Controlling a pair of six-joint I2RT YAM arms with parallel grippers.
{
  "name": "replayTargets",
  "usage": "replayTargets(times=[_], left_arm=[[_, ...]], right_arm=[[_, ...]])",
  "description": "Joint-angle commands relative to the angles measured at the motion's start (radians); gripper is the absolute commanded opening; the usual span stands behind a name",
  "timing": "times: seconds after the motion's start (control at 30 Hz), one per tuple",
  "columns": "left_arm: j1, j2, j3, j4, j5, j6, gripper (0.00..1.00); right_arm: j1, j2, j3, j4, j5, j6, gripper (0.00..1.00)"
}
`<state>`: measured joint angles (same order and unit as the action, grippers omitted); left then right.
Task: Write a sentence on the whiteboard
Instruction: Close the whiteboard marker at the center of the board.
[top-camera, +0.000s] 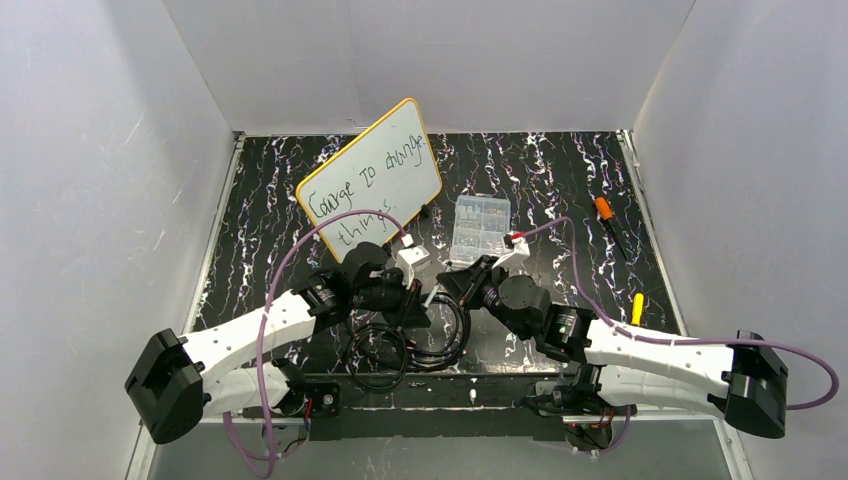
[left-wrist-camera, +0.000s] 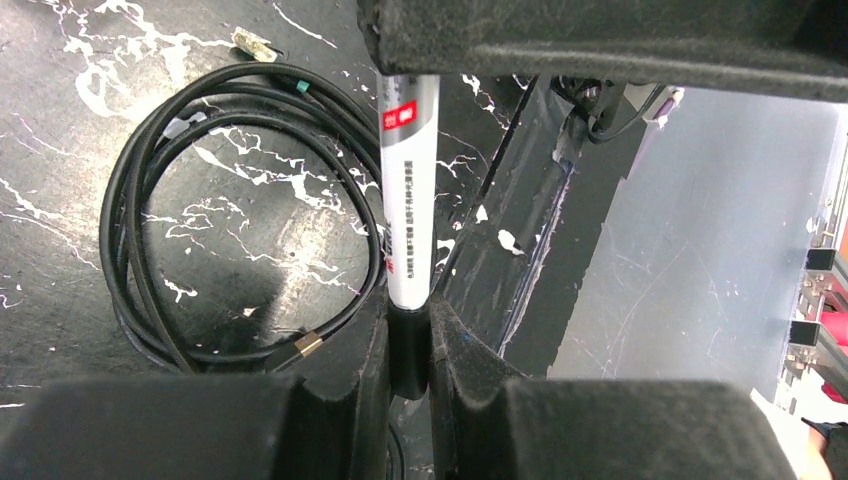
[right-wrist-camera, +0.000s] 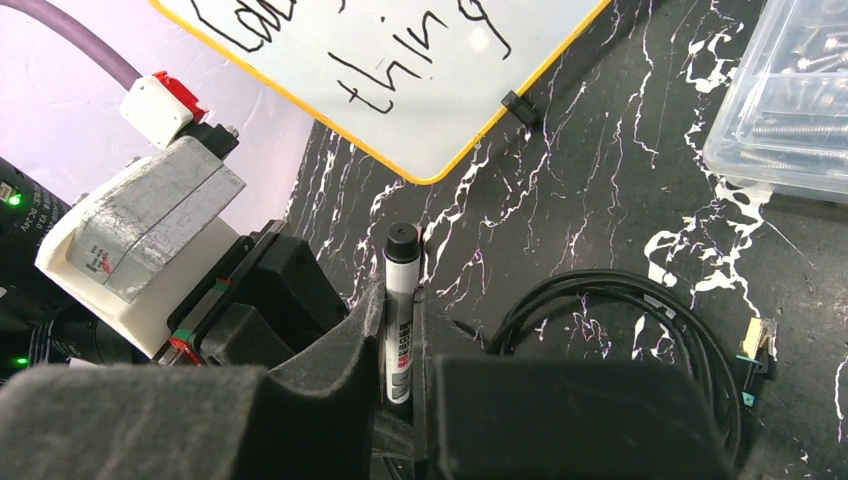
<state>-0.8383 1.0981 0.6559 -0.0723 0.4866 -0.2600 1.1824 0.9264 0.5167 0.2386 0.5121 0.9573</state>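
The left claw (left-wrist-camera: 408, 325) is clamped on the black end of the marker (left-wrist-camera: 408, 200). The right claw (right-wrist-camera: 400, 330) is clamped on its barrel, with the whiteboard (right-wrist-camera: 430, 70) near ahead.

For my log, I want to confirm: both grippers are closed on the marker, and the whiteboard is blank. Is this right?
No. The whiteboard is not blank: the top external view shows a handwritten sentence in two lines. The left gripper and right gripper are indeed closed on the marker.
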Motion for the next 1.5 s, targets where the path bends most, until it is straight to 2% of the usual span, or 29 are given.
replayTargets(times=[0.0, 0.9, 1.33, 1.47], left_arm=[[0.028, -0.005, 0.103, 0.163, -0.015, 0.022, 0.00], [0.059, -0.011, 0.139, 0.192, -0.022, 0.041, 0.00], [0.117, -0.042, 0.141, 0.231, 0.159, 0.027, 0.00], [0.118, -0.049, 0.144, 0.230, 0.200, 0.015, 0.00]], right_arm=[[0.066, 0.043, 0.001, -0.107, -0.178, 0.005, 0.01], [0.122, 0.132, 0.012, -0.150, -0.275, 0.028, 0.01], [0.137, 0.162, 0.030, -0.158, -0.387, -0.071, 0.01], [0.137, 0.174, 0.056, -0.205, -0.418, -0.098, 0.01]])
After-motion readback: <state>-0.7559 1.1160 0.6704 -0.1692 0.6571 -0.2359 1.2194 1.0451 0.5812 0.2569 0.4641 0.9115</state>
